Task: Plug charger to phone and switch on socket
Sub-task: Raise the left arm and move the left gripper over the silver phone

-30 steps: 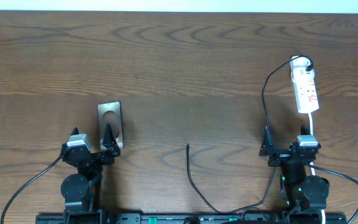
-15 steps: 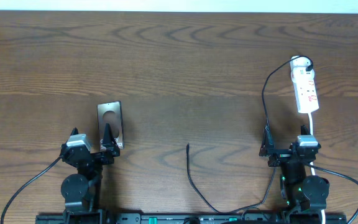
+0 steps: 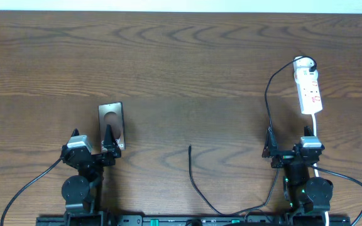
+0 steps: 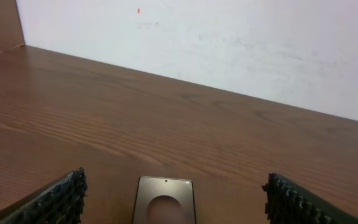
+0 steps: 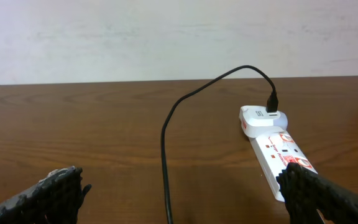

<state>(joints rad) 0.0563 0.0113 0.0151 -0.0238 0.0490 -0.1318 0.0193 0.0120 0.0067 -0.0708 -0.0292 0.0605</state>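
Note:
The phone [image 3: 110, 121] lies flat on the wooden table, its dark circle toward the far end. It shows at the bottom centre of the left wrist view [image 4: 165, 200], just ahead of and between my left fingers. My left gripper [image 3: 93, 142] is open and empty. The socket [image 3: 309, 86] lies at the far right. The charger [image 3: 194, 181] runs from the socket's far end [image 5: 272, 102] down past my right arm. Its free plug tip [image 3: 190, 147] rests mid-table, apart from the phone. My right gripper [image 3: 288, 144] is open and empty, astride the charger [image 5: 165, 162].
The socket's white cord [image 3: 316, 129] runs down beside my right arm. A pale wall [image 4: 229, 43] stands behind the table's far edge. The socket [image 5: 278, 155] lies just ahead of my right finger [image 5: 328, 199].

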